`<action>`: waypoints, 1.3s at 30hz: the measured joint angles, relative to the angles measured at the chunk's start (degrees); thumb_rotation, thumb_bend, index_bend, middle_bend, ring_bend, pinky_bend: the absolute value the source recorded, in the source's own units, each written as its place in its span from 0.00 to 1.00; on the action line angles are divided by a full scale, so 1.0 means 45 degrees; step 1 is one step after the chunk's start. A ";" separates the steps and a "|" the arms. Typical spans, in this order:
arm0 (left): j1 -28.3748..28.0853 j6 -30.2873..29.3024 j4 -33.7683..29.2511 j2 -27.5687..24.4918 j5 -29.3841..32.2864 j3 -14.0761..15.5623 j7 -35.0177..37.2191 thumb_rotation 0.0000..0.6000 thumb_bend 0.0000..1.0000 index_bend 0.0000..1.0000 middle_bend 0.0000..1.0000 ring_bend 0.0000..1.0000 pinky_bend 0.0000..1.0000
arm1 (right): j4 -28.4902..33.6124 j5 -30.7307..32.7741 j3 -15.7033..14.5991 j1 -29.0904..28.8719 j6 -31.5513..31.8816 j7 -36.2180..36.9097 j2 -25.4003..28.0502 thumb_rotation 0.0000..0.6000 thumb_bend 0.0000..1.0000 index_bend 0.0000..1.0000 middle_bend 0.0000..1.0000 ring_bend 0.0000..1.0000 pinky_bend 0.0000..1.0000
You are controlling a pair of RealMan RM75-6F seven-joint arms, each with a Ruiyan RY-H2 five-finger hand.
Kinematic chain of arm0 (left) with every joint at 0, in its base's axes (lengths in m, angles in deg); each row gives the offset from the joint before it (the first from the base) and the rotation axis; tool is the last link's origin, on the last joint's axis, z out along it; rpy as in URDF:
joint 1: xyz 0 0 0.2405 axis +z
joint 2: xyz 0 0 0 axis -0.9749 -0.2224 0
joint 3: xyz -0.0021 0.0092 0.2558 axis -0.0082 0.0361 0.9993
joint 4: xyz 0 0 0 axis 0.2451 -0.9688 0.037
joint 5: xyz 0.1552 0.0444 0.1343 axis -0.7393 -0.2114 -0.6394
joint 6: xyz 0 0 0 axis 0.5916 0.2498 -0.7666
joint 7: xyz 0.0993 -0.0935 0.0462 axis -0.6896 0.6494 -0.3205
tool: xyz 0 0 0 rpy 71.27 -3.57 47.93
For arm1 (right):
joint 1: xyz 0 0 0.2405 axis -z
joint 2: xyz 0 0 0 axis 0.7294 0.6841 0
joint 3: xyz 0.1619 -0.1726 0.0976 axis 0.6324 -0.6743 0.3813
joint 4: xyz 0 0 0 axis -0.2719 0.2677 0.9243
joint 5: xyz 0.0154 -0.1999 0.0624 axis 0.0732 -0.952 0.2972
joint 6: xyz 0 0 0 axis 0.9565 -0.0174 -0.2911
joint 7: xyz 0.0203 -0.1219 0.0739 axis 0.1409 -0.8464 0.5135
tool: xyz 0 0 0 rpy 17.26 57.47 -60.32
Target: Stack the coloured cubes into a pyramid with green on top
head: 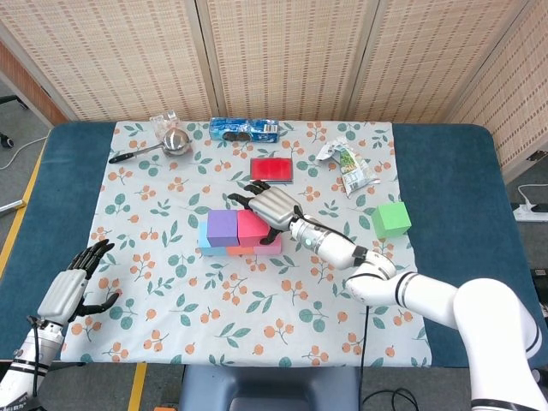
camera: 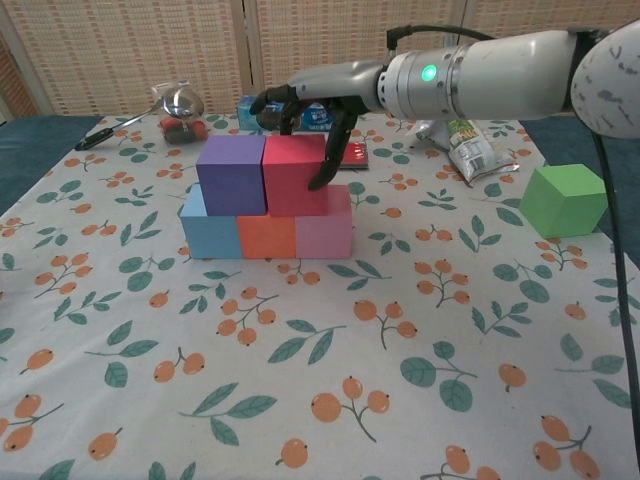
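A staged lab: cloth-covered table (head: 445,171) boxed in by woven screens (head: 282,51).

A floral tablecloth (head: 257,300) with orange berries and green leaves covers a blue table (head: 462,171). At the far edge, a metal ladle (head: 167,143) lies with its dark handle pointing left. Just behind its bowl sits a clear crinkled wrapper (head: 163,120). A blue biscuit packet (head: 245,129) lies to the right of the ladle. A red flat box (head: 272,169) lies nearer the centre. A green-and-white snack packet (head: 347,163) lies to the right. Woven folding screens (head: 282,51) stand behind the table.
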 measured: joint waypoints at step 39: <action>0.0075 0.0060 0.0127 0.0026 -0.0020 -0.0013 0.0285 1.00 0.31 0.07 0.00 0.00 0.10 | 0.0009 0.0920 0.0090 -0.0138 -0.0133 -0.0998 -0.0181 1.00 0.10 0.01 0.34 0.04 0.01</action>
